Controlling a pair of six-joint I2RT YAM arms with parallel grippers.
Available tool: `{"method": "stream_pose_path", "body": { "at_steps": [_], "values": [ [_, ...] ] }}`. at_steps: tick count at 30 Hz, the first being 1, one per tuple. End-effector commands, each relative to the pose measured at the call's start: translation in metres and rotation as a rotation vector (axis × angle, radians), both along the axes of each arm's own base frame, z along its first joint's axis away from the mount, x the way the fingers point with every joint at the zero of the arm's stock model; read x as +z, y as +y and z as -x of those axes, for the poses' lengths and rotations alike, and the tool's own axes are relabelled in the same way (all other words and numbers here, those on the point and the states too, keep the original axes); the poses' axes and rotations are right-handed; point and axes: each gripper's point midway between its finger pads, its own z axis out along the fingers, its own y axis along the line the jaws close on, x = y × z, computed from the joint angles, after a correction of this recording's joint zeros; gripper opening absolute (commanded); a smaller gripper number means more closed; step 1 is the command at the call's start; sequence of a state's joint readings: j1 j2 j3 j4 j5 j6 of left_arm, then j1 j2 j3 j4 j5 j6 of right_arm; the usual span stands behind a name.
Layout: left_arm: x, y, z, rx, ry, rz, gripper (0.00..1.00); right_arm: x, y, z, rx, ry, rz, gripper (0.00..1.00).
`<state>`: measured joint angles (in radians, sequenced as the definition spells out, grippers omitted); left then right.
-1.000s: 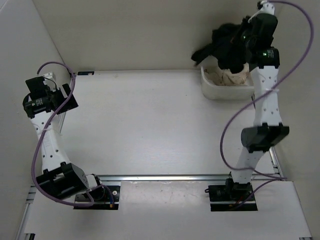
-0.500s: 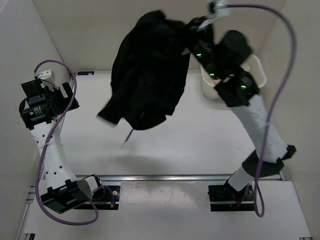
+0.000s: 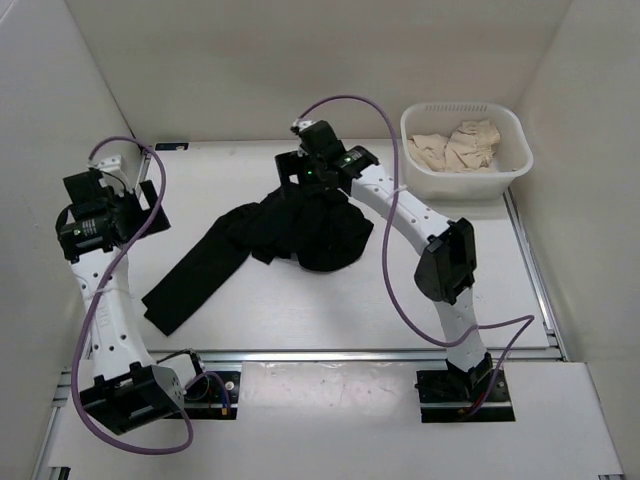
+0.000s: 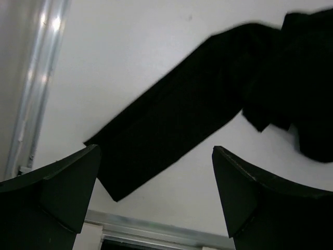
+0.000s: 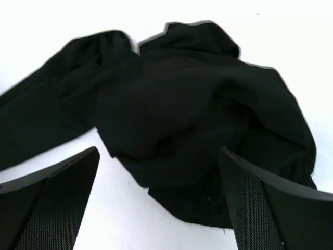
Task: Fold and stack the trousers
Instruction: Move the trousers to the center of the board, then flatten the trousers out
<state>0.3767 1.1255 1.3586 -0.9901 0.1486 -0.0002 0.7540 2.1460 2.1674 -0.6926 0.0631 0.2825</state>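
The black trousers (image 3: 310, 235) lie in a crumpled heap at the middle of the table, with one leg (image 3: 190, 280) stretched flat toward the near left. My right gripper (image 3: 305, 185) hangs open well above the heap; in the right wrist view the trousers (image 5: 192, 104) lie below the spread fingers (image 5: 47, 203), and my right gripper (image 5: 158, 200) holds nothing. My left gripper (image 3: 140, 210) stands open at the left side, apart from the cloth. The left wrist view has the leg (image 4: 177, 114) running diagonally beyond my left gripper (image 4: 156, 195).
A white basket (image 3: 465, 182) with beige cloth (image 3: 455, 148) in it stands at the back right corner. Aluminium rails run along the table's near edge (image 3: 330, 353) and left side (image 4: 36, 78). White walls enclose the left, back and right.
My right arm swung the trousers out of the basket, across the air and down onto the table's middle, then opened and let them go. The left arm barely shifted.
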Motion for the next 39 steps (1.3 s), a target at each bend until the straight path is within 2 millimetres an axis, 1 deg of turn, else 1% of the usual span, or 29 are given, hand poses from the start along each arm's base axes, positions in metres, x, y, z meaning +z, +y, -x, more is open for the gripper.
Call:
{"method": "stream_pose_path", "body": {
  "at_steps": [1,2,3,4,8,9,10,11,12,13,14,17,19,20,21,22,23,24,25,26,28,30,31,32,34,35,36,38,39],
  "values": [
    [-0.052,-0.018,0.009,-0.05,0.136,0.05,1.0,0.052,-0.05,-0.008,-0.12,-0.025,-0.127,0.99],
    [-0.066,-0.018,0.012,-0.044,0.169,0.043,1.0,0.045,-0.06,-0.005,-0.144,-0.019,-0.126,0.99],
    [-0.083,-0.006,0.01,0.002,0.199,-0.01,1.0,0.051,-0.07,0.006,-0.16,-0.033,-0.139,0.99],
    [-0.124,-0.003,0.023,0.025,0.295,-0.025,1.0,0.013,-0.085,0.014,-0.184,0.032,-0.092,0.99],
    [-0.196,0.038,0.039,0.19,0.37,-0.201,1.0,-0.038,-0.109,0.038,-0.229,0.156,-0.037,0.99],
    [-0.209,0.042,0.042,0.206,0.394,-0.219,1.0,-0.06,-0.11,0.054,-0.245,0.235,-0.049,0.99],
    [-0.221,0.045,0.043,0.217,0.403,-0.231,1.0,-0.083,-0.117,0.054,-0.282,0.275,-0.075,0.99],
    [-0.226,0.046,0.046,0.22,0.429,-0.234,1.0,-0.076,-0.111,0.046,-0.3,0.275,-0.139,0.99],
    [-0.234,0.046,0.047,0.216,0.45,-0.231,1.0,-0.094,-0.115,0.054,-0.325,0.325,-0.154,0.99],
    [-0.247,0.045,0.049,0.209,0.494,-0.223,1.0,-0.1,-0.113,0.052,-0.367,0.361,-0.193,0.99],
    [-0.253,0.044,0.051,0.204,0.518,-0.219,1.0,-0.104,-0.115,0.047,-0.391,0.369,-0.204,0.99],
    [-0.269,0.039,0.056,0.18,0.577,-0.19,1.0,-0.149,-0.116,0.042,-0.45,0.463,-0.155,0.99],
    [-0.274,0.038,0.06,0.177,0.595,-0.186,1.0,-0.163,-0.111,0.047,-0.447,0.526,-0.145,0.99],
    [-0.28,0.035,0.065,0.167,0.615,-0.174,0.97,-0.177,-0.109,0.048,-0.456,0.555,-0.14,0.92],
    [-0.281,0.032,0.064,0.16,0.612,-0.163,0.91,-0.179,-0.109,0.049,-0.468,0.562,-0.147,0.85],
    [-0.284,0.03,0.068,0.152,0.622,-0.153,0.72,-0.178,-0.107,0.045,-0.464,0.563,-0.183,0.7],
    [-0.284,0.03,0.068,0.152,0.622,-0.153,0.56,-0.18,-0.11,0.043,-0.478,0.571,-0.203,0.52],
    [-0.287,0.028,0.072,0.151,0.632,-0.15,0.36,-0.176,-0.116,0.037,-0.515,0.572,-0.234,0.17],
    [-0.283,0.031,0.072,0.159,0.623,-0.163,0.17,-0.178,-0.122,0.04,-0.525,0.573,-0.235,0.05],
    [-0.281,0.031,0.07,0.161,0.613,-0.165,0.14,-0.163,-0.126,0.038,-0.536,0.555,-0.263,0.0],
    [-0.266,0.047,0.068,0.225,0.568,-0.196,0.14,-0.149,-0.148,0.032,-0.584,0.529,-0.285,0.0],
    [-0.243,0.063,0.061,0.29,0.485,-0.21,0.14,-0.12,-0.18,0.032,-0.615,0.469,-0.306,0.0],
    [-0.233,0.077,0.062,0.346,0.454,-0.207,0.14,-0.11,-0.193,0.035,-0.629,0.45,-0.299,0.0],
    [-0.215,0.088,0.054,0.381,0.399,-0.216,0.14,-0.087,-0.211,0.049,-0.645,0.434,-0.28,0.0],
    [-0.188,0.109,0.051,0.458,0.327,-0.234,0.14,-0.074,-0.255,0.055,-0.698,0.394,-0.223,0.0],
    [-0.17,0.118,0.044,0.481,0.291,-0.25,0.14,-0.064,-0.27,0.071,-0.707,0.417,-0.208,0.0],
    [-0.16,0.121,0.038,0.485,0.266,-0.257,0.14,-0.062,-0.298,0.073,-0.761,0.439,-0.218,0.0],
    [-0.135,0.126,0.025,0.485,0.212,-0.263,0.14,-0.056,-0.321,0.082,-0.752,0.466,-0.212,0.0],
    [-0.124,0.129,0.02,0.49,0.185,-0.27,0.14,-0.062,-0.34,0.091,-0.786,0.518,-0.204,0.0]
  ]
}}
